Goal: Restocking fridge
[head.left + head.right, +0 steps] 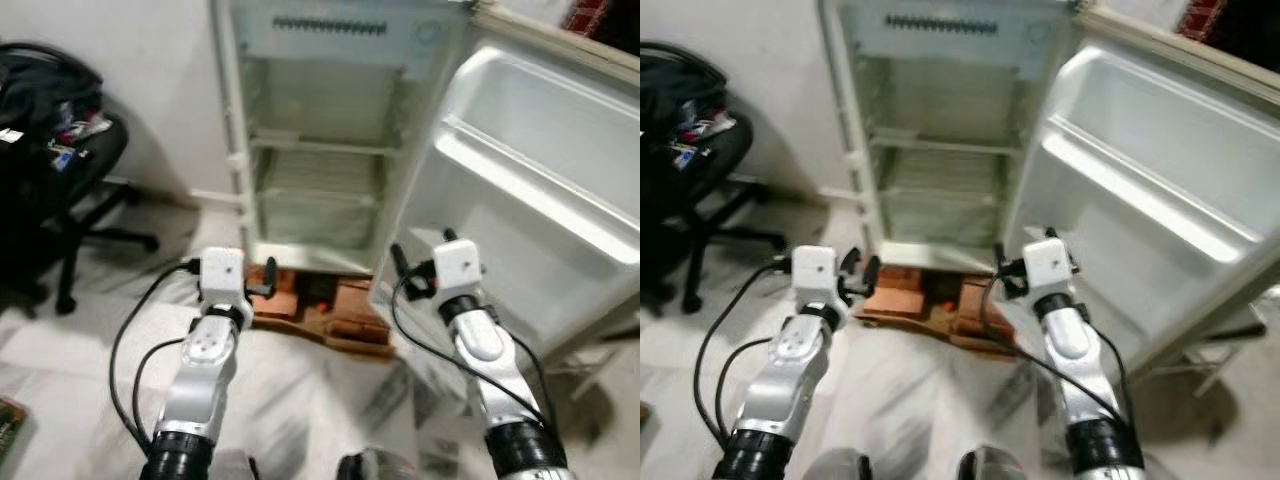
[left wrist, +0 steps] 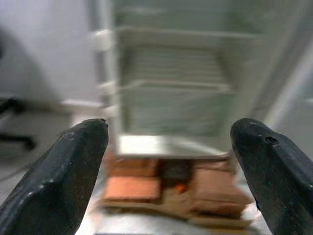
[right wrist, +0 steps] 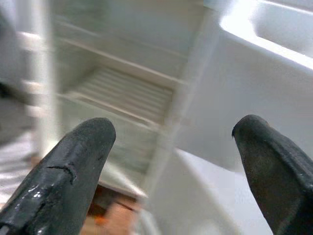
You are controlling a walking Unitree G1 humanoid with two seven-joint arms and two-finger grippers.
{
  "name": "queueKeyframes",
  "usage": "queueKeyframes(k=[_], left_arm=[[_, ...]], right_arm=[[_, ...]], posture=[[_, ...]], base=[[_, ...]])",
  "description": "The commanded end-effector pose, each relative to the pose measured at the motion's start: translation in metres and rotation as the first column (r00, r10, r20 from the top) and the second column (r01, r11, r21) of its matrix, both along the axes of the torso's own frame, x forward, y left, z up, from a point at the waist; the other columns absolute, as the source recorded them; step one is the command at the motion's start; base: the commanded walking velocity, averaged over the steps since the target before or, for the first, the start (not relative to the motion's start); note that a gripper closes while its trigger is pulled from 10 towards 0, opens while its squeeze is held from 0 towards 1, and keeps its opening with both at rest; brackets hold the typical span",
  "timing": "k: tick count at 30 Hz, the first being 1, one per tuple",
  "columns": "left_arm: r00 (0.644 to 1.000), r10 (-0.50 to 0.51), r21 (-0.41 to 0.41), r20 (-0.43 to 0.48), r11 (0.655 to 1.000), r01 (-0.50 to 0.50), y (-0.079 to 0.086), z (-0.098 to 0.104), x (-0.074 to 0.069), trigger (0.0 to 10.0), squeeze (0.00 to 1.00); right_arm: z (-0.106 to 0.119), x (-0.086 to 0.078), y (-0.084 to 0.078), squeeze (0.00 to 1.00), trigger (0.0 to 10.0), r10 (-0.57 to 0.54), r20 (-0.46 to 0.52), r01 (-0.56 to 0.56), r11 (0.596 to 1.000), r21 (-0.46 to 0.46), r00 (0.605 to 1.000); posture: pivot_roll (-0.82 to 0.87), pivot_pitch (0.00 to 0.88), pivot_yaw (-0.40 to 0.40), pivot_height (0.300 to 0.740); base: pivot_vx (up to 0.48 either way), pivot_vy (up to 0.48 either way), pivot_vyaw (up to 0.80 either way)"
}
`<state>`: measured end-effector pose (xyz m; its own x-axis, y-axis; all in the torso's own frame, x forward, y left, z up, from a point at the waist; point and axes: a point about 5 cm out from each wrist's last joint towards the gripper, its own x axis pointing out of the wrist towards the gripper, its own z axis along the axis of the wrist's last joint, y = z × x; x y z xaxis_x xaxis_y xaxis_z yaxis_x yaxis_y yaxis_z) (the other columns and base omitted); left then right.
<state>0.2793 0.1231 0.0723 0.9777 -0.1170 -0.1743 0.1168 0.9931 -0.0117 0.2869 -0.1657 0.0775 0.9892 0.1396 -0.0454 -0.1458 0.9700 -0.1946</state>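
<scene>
Two silver arms reach ahead of us. At far left stands a black office chair (image 1: 60, 150); then our left gripper (image 2: 168, 161), fingers spread, grasping nothing. Before both stands the white open fridge (image 1: 320, 150), on red-brown bricks (image 1: 320, 305) — its wire shelves bare. Right gripper (image 3: 173, 166) likewise released, beside the white fridge door (image 1: 540, 190).

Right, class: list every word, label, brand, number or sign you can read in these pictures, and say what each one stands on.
No text can be read in any view.
Fridge, open door: no legible label or brand.
Items on the black office chair: small coloured packaging, print too blurred to read.
Brick-coloured blocks under the fridge: no markings visible.
Left gripper and right gripper, both open and holding nothing: no lettering visible.
</scene>
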Motion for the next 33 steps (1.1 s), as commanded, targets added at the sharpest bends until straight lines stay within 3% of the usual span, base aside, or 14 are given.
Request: queueKeyframes(k=[1, 8, 19, 23, 29, 33], left_arm=[[1.0, 0.012, 0.019, 0.002, 1.0, -0.013, 0.009, 0.0, -0.001, 10.0, 0.0], [1.0, -0.013, -0.006, -0.014, 1.0, 0.013, 0.003, -0.003, -0.004, 10.0, 0.0], [1.0, -0.024, 0.019, -0.018, 1.0, 0.025, 0.004, -0.002, -0.002, 10.0, 0.0], [1.0, -0.02, 0.013, -0.011, 1.0, 0.02, 0.004, -0.002, -0.002, 10.0, 0.0], [1.0, -0.008, -0.002, -0.003, 1.0, 0.008, 0.006, 0.0, -0.001, 10.0, 0.0], [1.0, 0.0, -0.023, 0.012, 1.0, 0.001, 0.008, 0.001, -0.001, 10.0, 0.0]], right_arm=[[-0.003, 0.001, 0.008, 0.0, 10.0, 0.024, -0.015, -0.023, 0.999, 0.03, 1.0], [-0.015, -0.006, 0.019, 0.0, 10.0, 0.147, -0.099, -0.135, 0.984, 0.12, 0.984], [-0.016, -0.005, 0.02, 0.0, 10.0, 0.175, -0.119, -0.158, 0.977, 0.143, 0.977], [-0.015, -0.005, 0.02, 0.0, 10.0, 0.188, -0.114, -0.17, 0.973, 0.154, 0.975], [-0.01, -0.003, 0.019, 0.0, 10.0, 0.191, -0.081, -0.178, 0.972, 0.153, 0.978], [-0.002, 0.0, 0.016, 0.0, 10.0, 0.144, -0.027, -0.139, 0.982, 0.127, 0.989]], posture=[[0.04, 0.039, -0.032, 0.74], [0.04, 0.037, -0.034, 0.74], [0.04, 0.05, -0.03, 0.74], [0.04, 0.051, -0.029, 0.74], [0.04, 0.05, -0.028, 0.74], [0.04, 0.051, -0.027, 0.74]], base=[[0.0, -0.48, 0.0], [-0.103, -0.412, 0.0], [-0.316, -0.333, 0.0], [0.0, -0.457, 0.0], [0.0, 0.0, 0.0], [0.0, 0.0, 0.8]])
